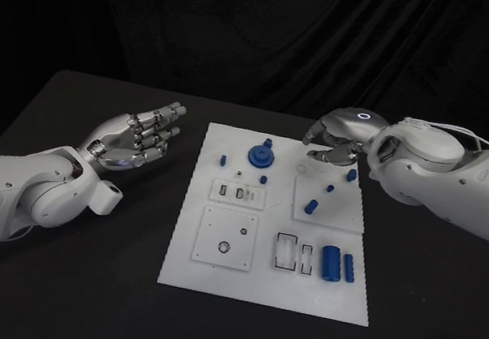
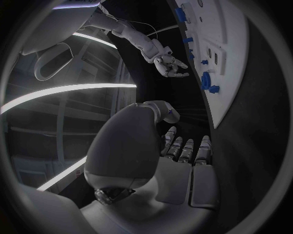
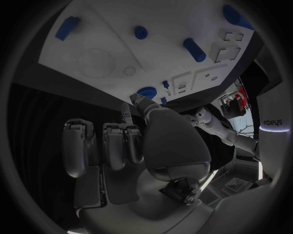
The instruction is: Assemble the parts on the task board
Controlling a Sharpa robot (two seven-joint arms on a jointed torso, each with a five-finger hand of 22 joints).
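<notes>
The white task board [image 1: 265,274] lies mid-table with blue parts [image 1: 331,262] on it; at its ten o'clock the left hand [image 1: 135,137] is held palm inward, fingers spread, empty, while the right hand [image 1: 335,141] hovers at one o'clock, fingers curled, seemingly empty.

left robot hand [image 1: 135,137] open, palm inward, right robot hand [image 1: 334,143] empty, fingers curled downward

We take this for a robotics lab: a black table [image 1: 73,282] backed by a black curtain [image 1: 220,16] across the frame's top, long strip lights [image 2: 67,92] overhead.
</notes>
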